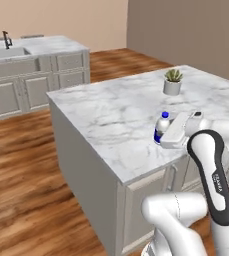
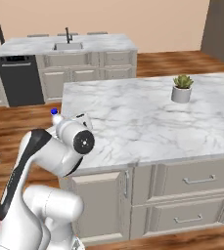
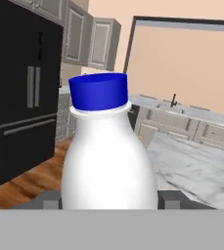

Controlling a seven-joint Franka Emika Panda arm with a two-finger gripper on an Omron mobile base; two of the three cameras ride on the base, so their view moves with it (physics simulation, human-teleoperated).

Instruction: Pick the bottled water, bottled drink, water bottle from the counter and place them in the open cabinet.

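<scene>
The bottled water [image 3: 108, 161], a small white bottle with a blue cap, stands upright between my gripper's [image 3: 109, 201] two dark fingers, which press on its sides. In the left base view the bottled water [image 1: 161, 126] is over the near edge of the marble counter [image 1: 106, 102], with the gripper [image 1: 164, 134] reaching in from the right. In the right base view its cap [image 2: 54, 112] peeks above my wrist at the counter's [image 2: 133, 117] left end. I cannot tell whether its base touches the slab. The bottled drink, the water bottle and the open cabinet are out of view.
A potted succulent [image 1: 172, 82] [image 2: 182, 88] stands far back on the island. Beyond lie the wood floor [image 1: 26, 175], a sink counter [image 1: 11, 52] [image 2: 67, 46] and a dark dishwasher [image 2: 19, 78]. A black fridge [image 3: 20, 93] fills the hand view's left.
</scene>
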